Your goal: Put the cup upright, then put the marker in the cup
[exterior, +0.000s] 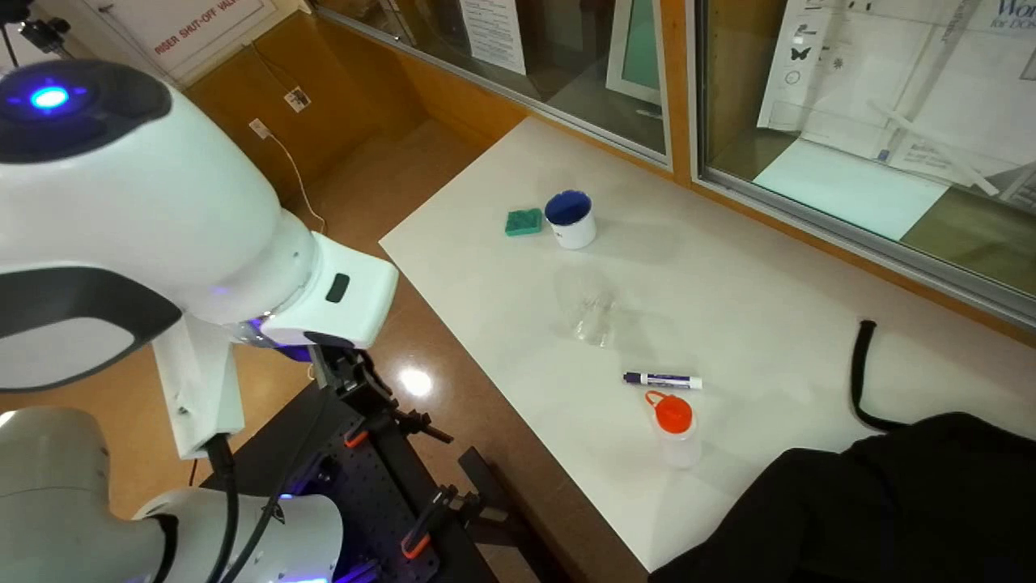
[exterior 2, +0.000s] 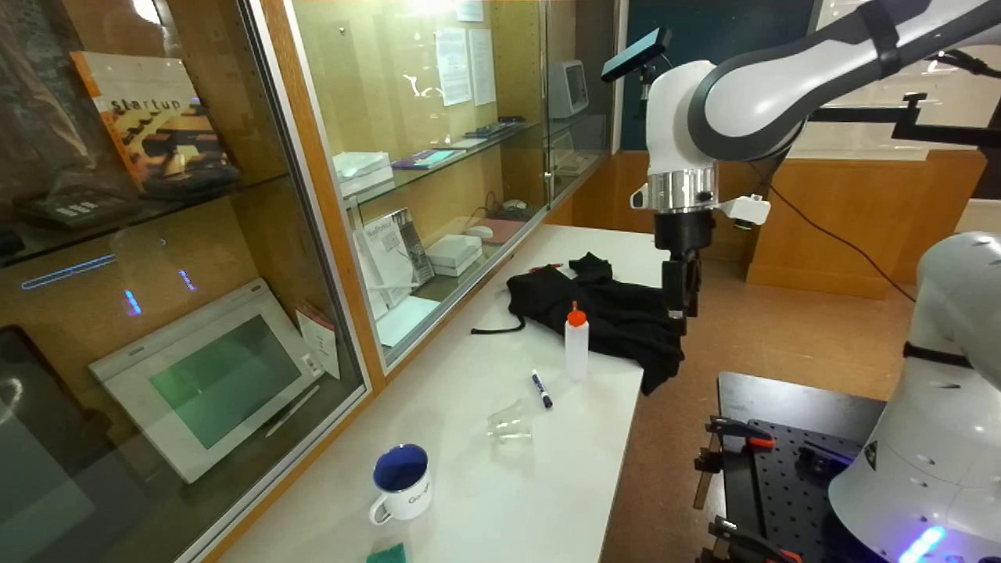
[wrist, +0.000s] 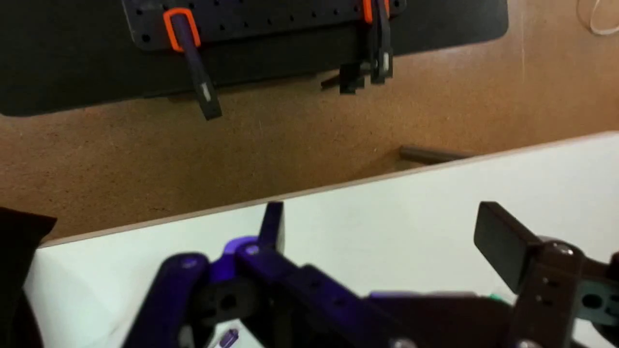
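A clear see-through cup (exterior: 595, 320) is on the white table in both exterior views (exterior 2: 510, 426). It seems tipped over, but its outline is faint. A white cup with a blue inside (exterior: 571, 223) stands upright with its mouth up; its handle shows in an exterior view (exterior 2: 403, 486). The marker (exterior: 662, 380), white with a dark blue cap, lies flat between the clear cup and a bottle (exterior 2: 542, 389). A purple tip, likely the marker (wrist: 228, 338), shows in the wrist view. My gripper (wrist: 379, 222) is open and empty, raised near the table's robot-side edge (exterior 2: 679, 313).
A squeeze bottle with a red-orange cap (exterior: 673, 417) stands beside the marker. A green sponge (exterior: 524, 222) lies beside the white cup. A black garment (exterior 2: 602, 313) covers one table end. A glass-fronted cabinet (exterior 2: 375, 375) borders the table's back. Clamps (wrist: 196, 67) stick out from the robot's mount.
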`<state>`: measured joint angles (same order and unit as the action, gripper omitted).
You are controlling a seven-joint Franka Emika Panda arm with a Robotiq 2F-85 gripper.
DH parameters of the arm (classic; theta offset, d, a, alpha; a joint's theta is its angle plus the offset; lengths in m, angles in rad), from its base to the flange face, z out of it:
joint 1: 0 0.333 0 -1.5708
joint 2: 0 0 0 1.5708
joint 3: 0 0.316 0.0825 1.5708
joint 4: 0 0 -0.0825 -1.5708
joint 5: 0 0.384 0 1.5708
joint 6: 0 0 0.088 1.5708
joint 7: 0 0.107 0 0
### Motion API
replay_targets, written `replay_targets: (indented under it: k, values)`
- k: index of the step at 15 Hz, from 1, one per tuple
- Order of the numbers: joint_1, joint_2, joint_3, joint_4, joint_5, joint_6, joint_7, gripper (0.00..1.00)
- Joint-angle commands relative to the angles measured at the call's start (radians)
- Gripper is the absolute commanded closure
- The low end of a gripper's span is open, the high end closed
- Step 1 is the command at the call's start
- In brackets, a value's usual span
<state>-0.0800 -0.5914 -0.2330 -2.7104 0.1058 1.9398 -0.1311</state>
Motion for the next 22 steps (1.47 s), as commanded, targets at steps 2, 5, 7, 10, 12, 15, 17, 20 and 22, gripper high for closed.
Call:
replay_targets:
  k: [2, 5, 7, 10, 12, 15, 17, 20, 22]
  values:
    - [-0.024, 0.157, 0.016, 0.001, 0.12, 0.309, 0.097, 0.0]
    - [-0.001, 0.292, 0.0, 0.005, 0.242, 0.546, 0.114, 0.0]
    - [0.036, 0.397, -0.018, 0.016, 0.375, 0.692, 0.069, 0.0]
    - [0.116, 0.54, -0.04, 0.059, 0.633, 0.811, -0.052, 0.0]
    - [0.134, 0.624, -0.026, 0.108, 0.803, 0.792, -0.136, 0.0]
    - [0.113, 0.578, -0.018, 0.057, 0.713, 0.792, -0.098, 0.0]
    - [0.11, 0.571, -0.02, 0.055, 0.71, 0.792, -0.098, 0.0]
    - [0.127, 0.612, -0.009, 0.088, 0.905, 0.834, -0.183, 0.0]
    - [0.127, 0.649, -0.003, 0.118, 1.075, 0.802, -0.274, 0.0]
